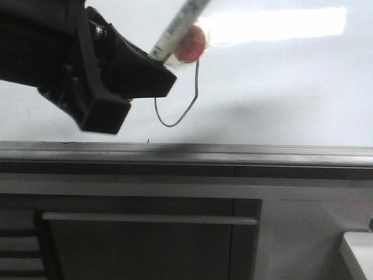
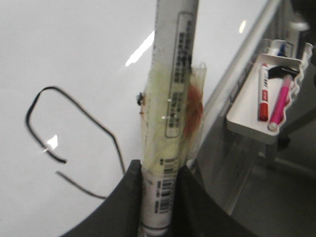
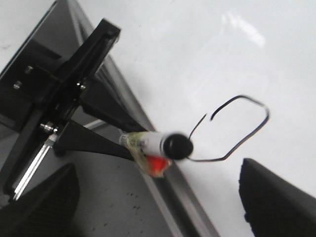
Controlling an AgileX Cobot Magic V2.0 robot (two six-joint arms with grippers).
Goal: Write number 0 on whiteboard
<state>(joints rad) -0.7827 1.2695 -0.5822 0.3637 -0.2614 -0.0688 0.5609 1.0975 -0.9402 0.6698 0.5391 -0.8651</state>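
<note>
The whiteboard (image 1: pixel 280 87) is glossy white with glare and a grey rail (image 1: pixel 245 153) along its lower edge. My left gripper (image 1: pixel 148 70) is shut on a white marker (image 1: pixel 175 29) with tape and a red patch on its barrel, held away from the board. A thin dark looped line, the number 0 (image 1: pixel 182 114), is on the board; its upper part is hidden behind the marker. The left wrist view shows the marker (image 2: pixel 170 98) between the jaws and the line (image 2: pixel 74 106) with a gap. My right gripper (image 3: pixel 158 207) is open and empty, away from the board, looking at the marker (image 3: pixel 163 144) and the line (image 3: pixel 247 133).
A white tray (image 2: pixel 247 116) with a red marker (image 2: pixel 264 96) and a pink marker (image 2: pixel 281 101) hangs beside the board. Dark grey cabinet panels (image 1: pixel 145 245) with a handle bar lie below the rail. A white object (image 1: pixel 358 251) is at the lower right.
</note>
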